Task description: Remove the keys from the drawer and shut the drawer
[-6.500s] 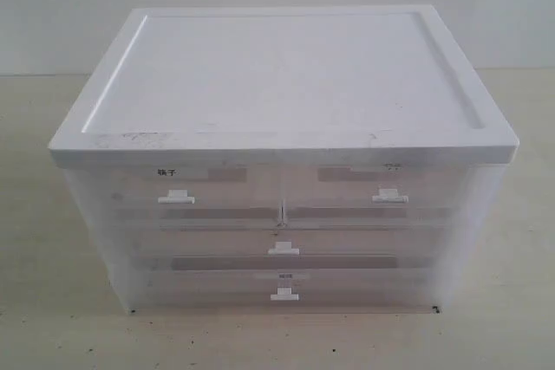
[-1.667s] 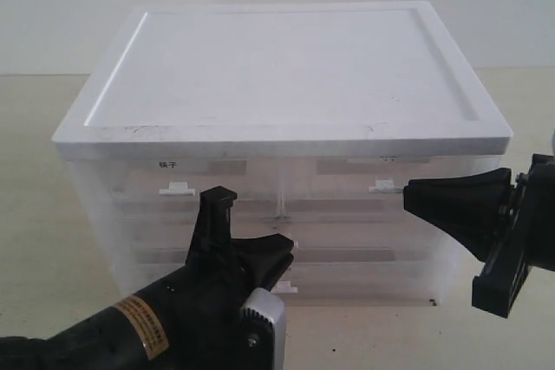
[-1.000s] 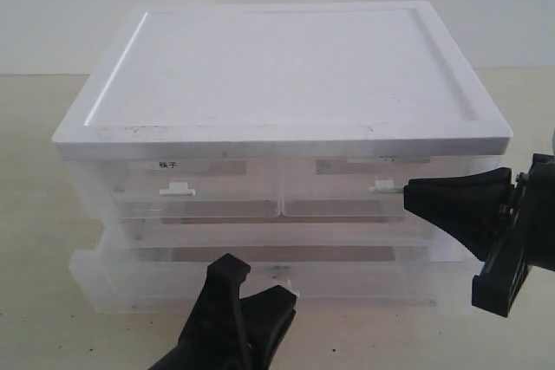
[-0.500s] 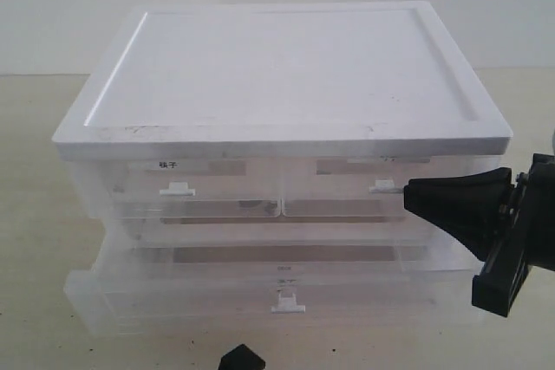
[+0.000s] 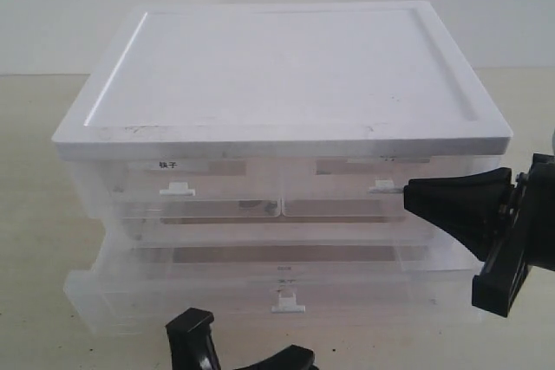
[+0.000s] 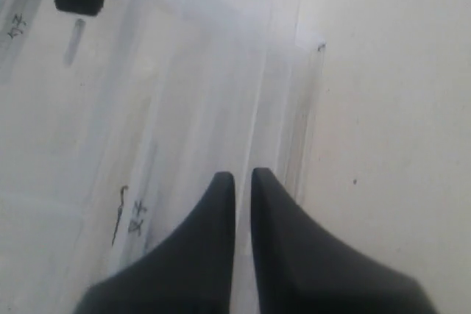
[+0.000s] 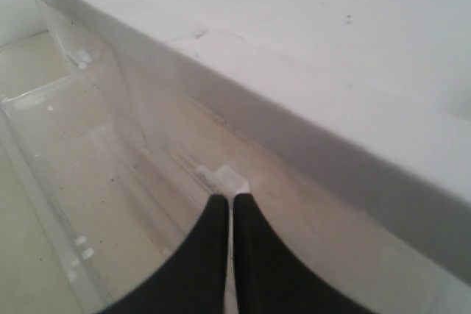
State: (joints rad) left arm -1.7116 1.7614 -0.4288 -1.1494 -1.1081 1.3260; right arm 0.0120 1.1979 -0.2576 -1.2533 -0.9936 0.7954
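The drawer (image 5: 173, 296), full-width translucent white plastic with a small centre handle (image 5: 288, 305), stands pulled out from the cabinet (image 5: 286, 84) towards the camera. Its pale floor (image 7: 66, 159) shows in the right wrist view; no keys show in any view. My left gripper (image 5: 299, 355) sits low at the front edge, just before the drawer front, shut and holding nothing (image 6: 235, 176). My right gripper (image 5: 408, 190) hangs at the right beside the upper right drawer's handle (image 7: 230, 178), shut and holding nothing (image 7: 230, 198).
Two half-width labelled drawers (image 5: 178, 188) sit closed under the white lid (image 5: 286, 140). A small dark mark (image 5: 251, 207) shows through the left one. The beige table (image 5: 35, 214) surrounds the cabinet, bare table (image 6: 383, 108) beside the drawer's corner.
The left gripper pulled the drawer out towards the camera, let go and dropped from sight; now it is back at the bottom edge. The right gripper has come into view beside the upper right drawer.
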